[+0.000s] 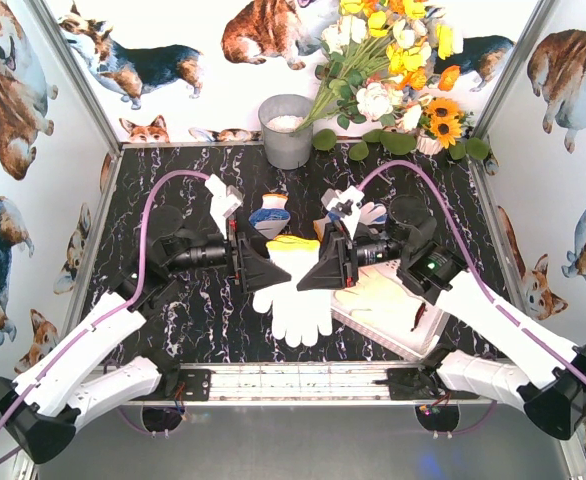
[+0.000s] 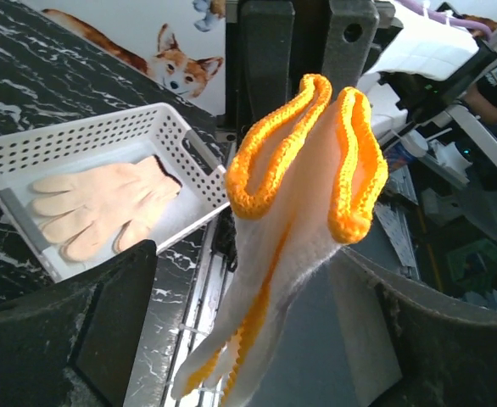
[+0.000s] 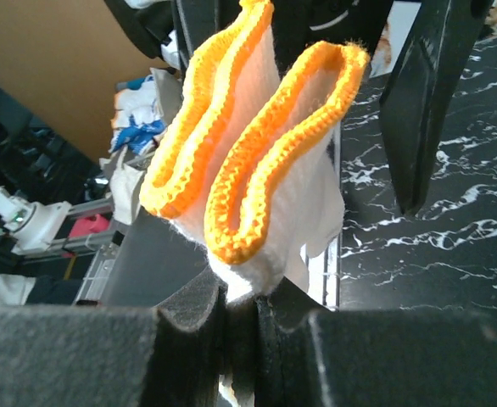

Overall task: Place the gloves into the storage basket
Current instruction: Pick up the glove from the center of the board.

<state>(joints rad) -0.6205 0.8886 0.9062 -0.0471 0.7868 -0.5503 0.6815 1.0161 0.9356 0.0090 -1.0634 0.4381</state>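
Nearest the arm bases, the held gloves [image 1: 298, 300] hang fingers-down over the black marble table [image 1: 193, 320], between the two wrists. The right gripper [image 3: 242, 318] has its jaws pinched tight on the white knit close to the orange cuffs. Two cuff loops show, so it is probably a pair, though one folded cuff cannot be ruled out. The left gripper [image 1: 270, 263] stands with jaws wide, a finger on either side of the fabric, not pressing it. Just to the right, partly under the right arm, the storage basket [image 2: 87, 140] holds a cream glove [image 2: 104, 203] lying flat. Farther back lie a blue-dotted glove [image 1: 271, 212] and another white glove [image 1: 370, 212], then a grey bucket [image 1: 286, 130] and flowers [image 1: 388, 60]
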